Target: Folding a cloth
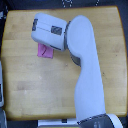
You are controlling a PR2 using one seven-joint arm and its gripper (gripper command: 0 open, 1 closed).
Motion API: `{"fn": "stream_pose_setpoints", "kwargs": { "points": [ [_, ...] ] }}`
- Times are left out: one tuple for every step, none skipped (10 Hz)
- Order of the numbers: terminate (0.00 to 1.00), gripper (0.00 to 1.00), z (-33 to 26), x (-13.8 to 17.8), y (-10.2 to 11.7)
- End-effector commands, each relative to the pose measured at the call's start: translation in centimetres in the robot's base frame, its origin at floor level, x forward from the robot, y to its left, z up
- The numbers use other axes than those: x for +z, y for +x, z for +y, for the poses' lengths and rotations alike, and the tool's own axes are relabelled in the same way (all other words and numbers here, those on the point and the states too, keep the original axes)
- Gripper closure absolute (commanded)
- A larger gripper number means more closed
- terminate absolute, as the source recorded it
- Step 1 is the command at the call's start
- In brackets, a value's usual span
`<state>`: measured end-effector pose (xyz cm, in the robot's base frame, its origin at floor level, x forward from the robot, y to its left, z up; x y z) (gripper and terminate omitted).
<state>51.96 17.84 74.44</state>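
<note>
Arm is hovering over the cloth (46, 51) at the surface (30, 95) far left, mid-fold I judge; end effector hidden, grip state unclear; next needs a clean edge release.

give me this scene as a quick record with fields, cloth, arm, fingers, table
cloth: pink-magenta cloth, partly hidden under the arm's end, on the exterior view's left half of the table
arm: white robot arm reaching in from the bottom edge, its end over the cloth
fingers: hidden from this view, open or shut cannot be told
table: wooden tabletop
</note>
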Motion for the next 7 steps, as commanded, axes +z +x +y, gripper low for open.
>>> {"fn": "stream_pose_setpoints", "kwargs": {
  "points": [
    [0.0, 0.0, 1.45, -0.95, 0.97],
    [0.0, 0.0, 1.47, -0.92, 0.98],
    [0.0, 0.0, 1.46, -0.68, 1.13],
    [0.0, 0.0, 1.2, -0.48, 1.27],
    [0.0, 0.0, 1.15, -0.46, 1.24],
    [0.0, 0.0, 0.88, -0.47, 1.09],
    [0.0, 0.0, 0.77, -0.4, 0.9]
  ]
}}
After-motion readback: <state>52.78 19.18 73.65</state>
